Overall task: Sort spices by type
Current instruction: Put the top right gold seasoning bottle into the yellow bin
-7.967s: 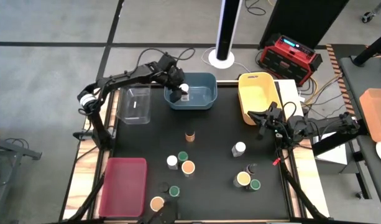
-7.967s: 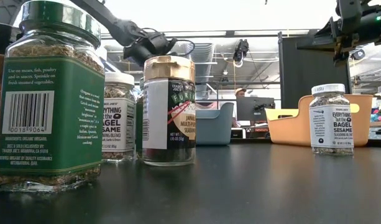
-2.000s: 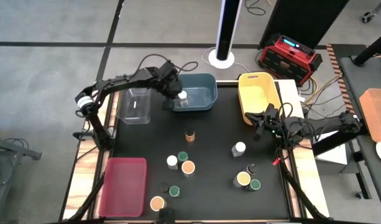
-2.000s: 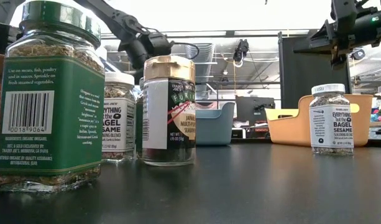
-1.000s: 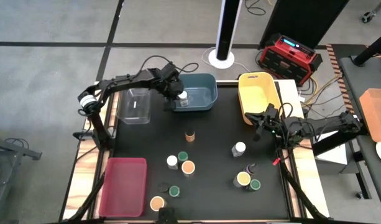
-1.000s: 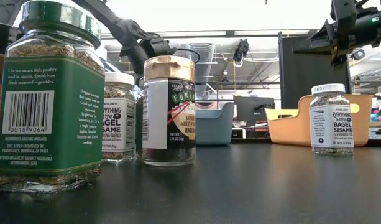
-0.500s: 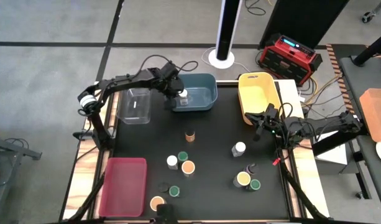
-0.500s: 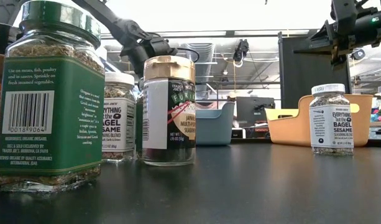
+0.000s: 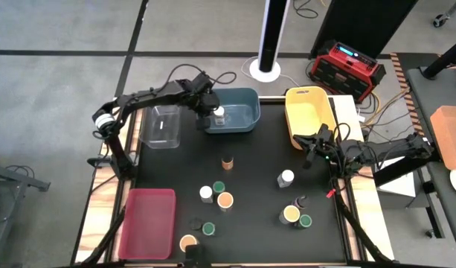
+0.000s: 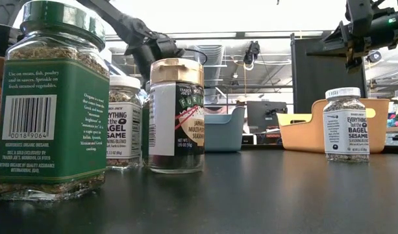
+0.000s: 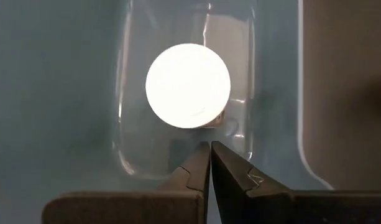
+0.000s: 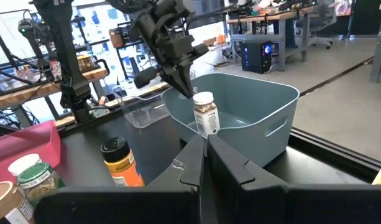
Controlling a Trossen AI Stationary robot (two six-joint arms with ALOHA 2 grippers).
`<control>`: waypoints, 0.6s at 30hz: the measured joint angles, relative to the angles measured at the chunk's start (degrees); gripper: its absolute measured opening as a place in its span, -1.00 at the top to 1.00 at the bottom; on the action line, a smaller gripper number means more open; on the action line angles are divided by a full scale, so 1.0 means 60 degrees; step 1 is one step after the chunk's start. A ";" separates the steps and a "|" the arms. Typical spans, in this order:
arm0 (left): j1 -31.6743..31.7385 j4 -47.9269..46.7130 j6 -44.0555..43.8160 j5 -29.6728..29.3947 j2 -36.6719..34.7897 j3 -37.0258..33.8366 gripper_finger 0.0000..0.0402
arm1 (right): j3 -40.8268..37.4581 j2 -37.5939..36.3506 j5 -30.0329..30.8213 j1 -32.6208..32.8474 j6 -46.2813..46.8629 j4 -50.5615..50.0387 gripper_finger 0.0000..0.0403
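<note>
The black table [image 9: 250, 186] carries four bins at its edges: a red bin [image 9: 147, 222], a clear bin [image 9: 162, 125], a blue bin [image 9: 231, 109] and a yellow bin [image 9: 311, 113]. The other spice jars [image 9: 225, 199] stand scattered in the middle and on the near side.

The left gripper [image 9: 207, 109] hangs over the left end of the blue bin with its two fingers pressed together and holding nothing. One white-lidded jar [image 11: 188, 85] stands upright on the floor of this bin, just beside the fingertips and apart from them. Its long axis is vertical, so from the wrist only the round white lid is seen. From the side it is a small clear jar [image 12: 204, 112] with a pale label.

The right gripper [image 9: 312, 149] waits near the yellow bin, fingers pressed together and empty. It is nearer to the white-lidded jar on the table [image 9: 286, 178] than the left one is.
</note>
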 joint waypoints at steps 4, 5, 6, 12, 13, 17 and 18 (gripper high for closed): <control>-0.0009 -0.0405 -0.0080 0.0157 -0.0234 0.0418 1.00 | 0.0000 0.0000 0.0000 -0.0003 0.0003 0.0010 0.94; -0.0034 -0.0407 -0.0194 0.0202 -0.0337 0.0466 1.00 | 0.0000 0.0000 0.0000 -0.0001 0.0004 0.0023 0.94; -0.0078 -0.0313 -0.0378 0.0260 -0.0466 0.0490 1.00 | 0.0000 0.0000 0.0000 -0.0001 0.0004 0.0039 0.94; -0.0868 0.1033 -0.0862 0.0870 -0.1803 -0.0100 1.00 | 0.0000 0.0000 -0.0087 0.0000 0.0085 0.0047 0.94; -0.1111 0.1407 -0.0890 0.0941 -0.2088 -0.0358 1.00 | 0.0000 0.0000 -0.0087 0.0000 0.0144 0.0044 0.94; -0.2047 0.2680 -0.1441 0.0937 -0.3423 -0.1497 1.00 | 0.0000 -0.0004 -0.0064 -0.0003 0.0110 0.0047 0.94; -0.2322 0.3007 -0.1667 0.0914 -0.3745 -0.1793 1.00 | 0.0000 -0.0004 -0.0044 -0.0002 0.0109 0.0044 0.94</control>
